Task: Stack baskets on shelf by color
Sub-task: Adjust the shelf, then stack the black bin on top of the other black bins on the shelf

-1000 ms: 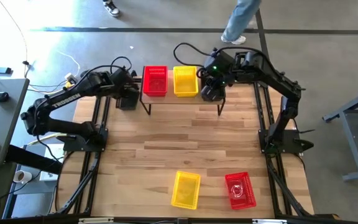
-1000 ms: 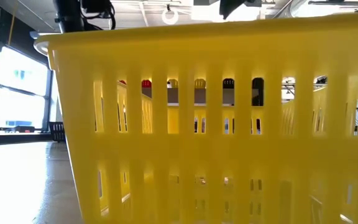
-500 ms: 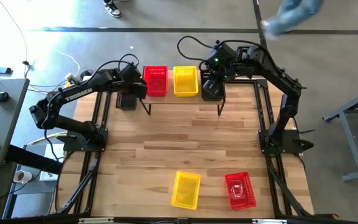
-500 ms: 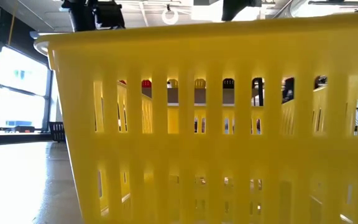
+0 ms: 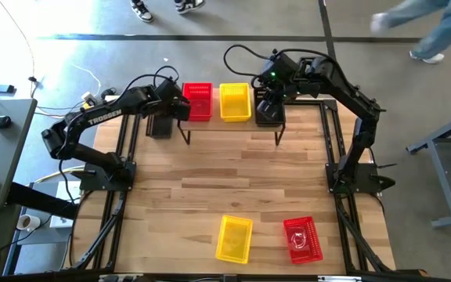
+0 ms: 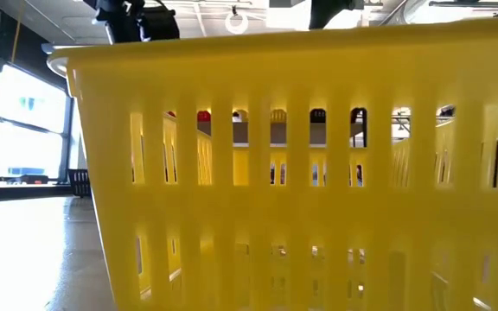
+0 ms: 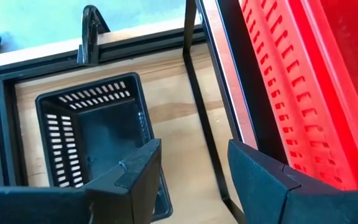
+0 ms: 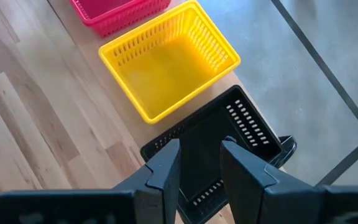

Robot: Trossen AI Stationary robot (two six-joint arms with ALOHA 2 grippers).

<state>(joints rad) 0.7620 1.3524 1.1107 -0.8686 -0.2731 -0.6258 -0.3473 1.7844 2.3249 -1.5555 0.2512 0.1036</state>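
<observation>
Baskets are the whole job here. In the high view a red basket (image 5: pixel 197 102), a yellow basket (image 5: pixel 234 103) and a black basket (image 5: pixel 269 113) sit in a row on the shelf (image 5: pixel 229 127). The right gripper (image 5: pixel 269 100) hangs directly over the black one. The left gripper (image 5: pixel 176 107) is just beside the red one's outer side, with a second black basket (image 5: pixel 160 125) on the table below it. A spare yellow basket (image 5: pixel 234 238) and a spare red basket (image 5: pixel 302 239) lie well apart from both grippers, at the table's opposite edge.

The low view is filled by the near yellow basket's wall (image 6: pixel 301 164); neither gripper's fingers can be read there.

In the left wrist view the left gripper (image 7: pixel 194 168) has its fingers spread and empty. The floor-level black basket (image 7: pixel 98 134) lies beyond one finger, the red basket's wall (image 7: pixel 297 81) beyond the other.

In the right wrist view the right gripper (image 8: pixel 201 165) shows a narrow gap between its fingers, which hang above the inside of the black basket (image 8: pixel 229 149). They do not clamp its rim.

My judgement: the right arm is hovering still and empty above the black basket, which already sits on the shelf.
</observation>
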